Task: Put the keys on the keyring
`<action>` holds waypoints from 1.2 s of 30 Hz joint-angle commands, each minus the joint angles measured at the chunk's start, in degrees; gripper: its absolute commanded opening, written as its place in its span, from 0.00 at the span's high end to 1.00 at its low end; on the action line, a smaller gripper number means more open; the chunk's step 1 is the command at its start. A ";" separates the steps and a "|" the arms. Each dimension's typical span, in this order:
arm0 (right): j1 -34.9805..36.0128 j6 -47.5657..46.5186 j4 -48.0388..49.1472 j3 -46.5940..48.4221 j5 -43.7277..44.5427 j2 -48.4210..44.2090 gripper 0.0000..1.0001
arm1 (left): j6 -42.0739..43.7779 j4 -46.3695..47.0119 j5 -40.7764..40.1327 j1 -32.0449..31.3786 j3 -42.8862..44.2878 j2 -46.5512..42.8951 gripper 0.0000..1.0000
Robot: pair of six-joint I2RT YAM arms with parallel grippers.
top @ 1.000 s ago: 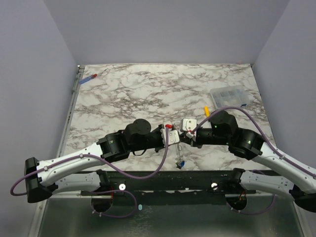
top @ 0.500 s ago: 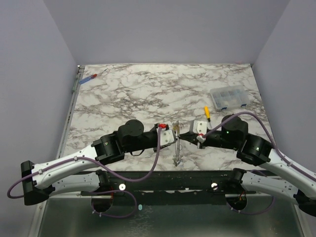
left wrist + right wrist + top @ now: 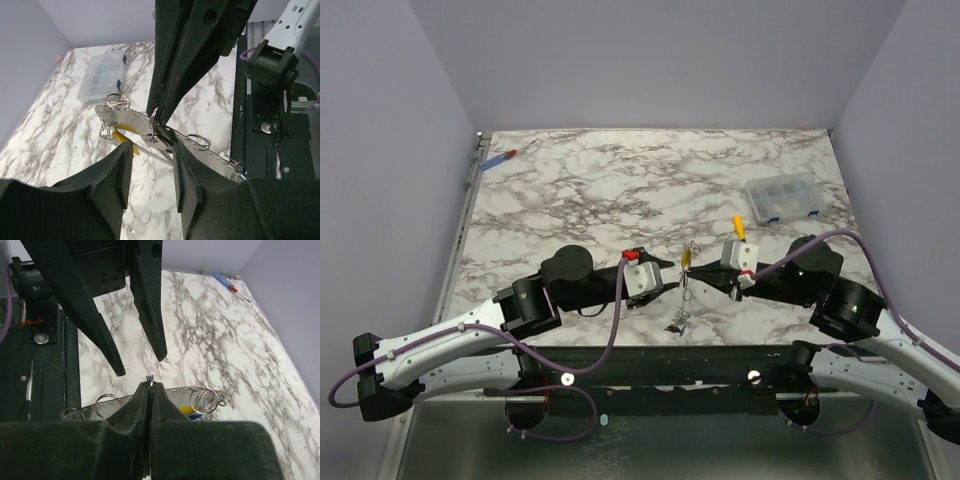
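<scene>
Over the marbled desk (image 3: 600,180), overhead, a perforated silver metal strip (image 3: 681,300) with a yellow-capped key (image 3: 687,259) hangs; left wrist: my left end effector (image 3: 151,150) spread before it; right wrist: my right end effector (image 3: 149,388) pinching its thin wire keyring (image 3: 149,379), which I judge to be mid-threading, needing a key steered on.

Your top camera looks down from above and behind the arms (image 3: 460,340) over the whole marble table (image 3: 580,190). Your left wrist camera faces right and your right wrist camera faces left, each close behind its fingers (image 3: 107,190). All three share the ringed metal strip (image 3: 135,119).
</scene>
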 commanded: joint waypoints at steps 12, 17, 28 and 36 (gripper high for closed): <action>0.04 2.50 3.04 1.21 -4.23 -2.15 0.99 | -2.64 11.50 4.19 -0.32 -3.35 1.03 0.63; 0.04 3.00 3.13 1.31 -5.69 -2.36 0.99 | -2.81 14.04 4.38 -0.30 -4.33 1.17 0.70; 0.04 3.33 5.11 0.90 -5.80 -3.51 0.99 | -3.25 16.10 4.87 -0.31 -5.49 1.07 0.69; 0.04 4.10 6.49 0.53 -6.36 -4.12 0.99 | -3.86 18.13 5.88 -0.31 -6.14 0.85 0.72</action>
